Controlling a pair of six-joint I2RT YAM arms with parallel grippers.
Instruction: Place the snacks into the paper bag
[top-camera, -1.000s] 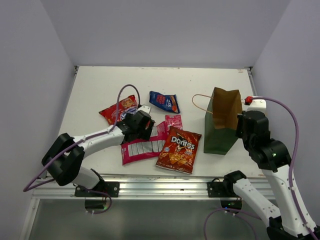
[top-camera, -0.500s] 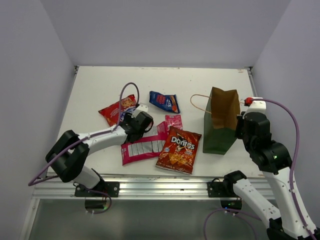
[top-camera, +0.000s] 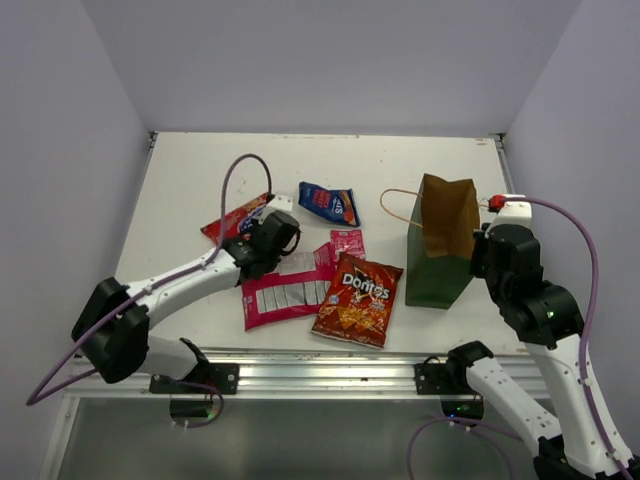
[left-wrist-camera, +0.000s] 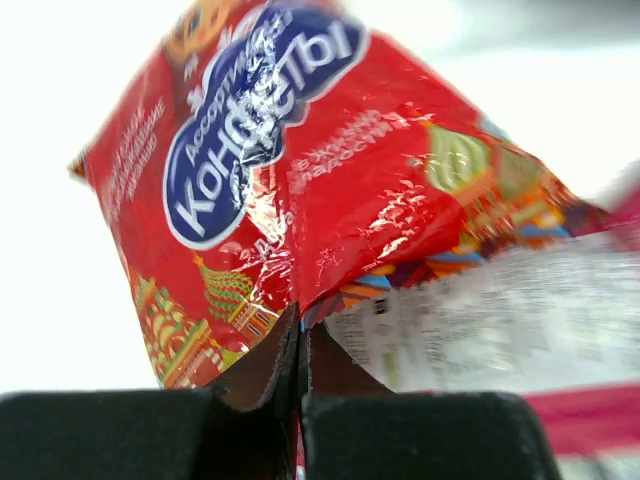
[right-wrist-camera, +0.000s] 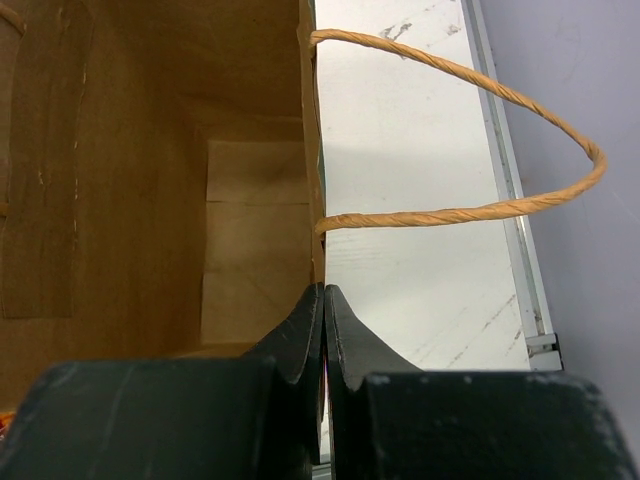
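My left gripper (left-wrist-camera: 300, 335) is shut on the near edge of the red chip bag (left-wrist-camera: 300, 180) with the blue-white logo. In the top view this gripper (top-camera: 255, 222) covers part of that bag (top-camera: 226, 224) at the left of the table. The large pink-white packet (top-camera: 285, 298), the red Doritos bag (top-camera: 358, 298), the small pink sachet (top-camera: 347, 243) and the blue bag (top-camera: 328, 203) lie flat mid-table. The dark green paper bag (top-camera: 438, 275) stands upright and open at the right. My right gripper (right-wrist-camera: 323, 300) is shut on its right rim (top-camera: 481, 243). The bag's brown inside (right-wrist-camera: 150, 200) shows nothing in it.
One rope handle (right-wrist-camera: 480, 210) loops out over the table to the right of the bag, another (top-camera: 395, 205) sticks out to its left. A metal rail (right-wrist-camera: 520, 250) marks the table's right edge. Grey walls close the left, back and right sides.
The left gripper closed on the edge of the red chip bag and is lifting it. The right gripper and the paper bag have not moved.
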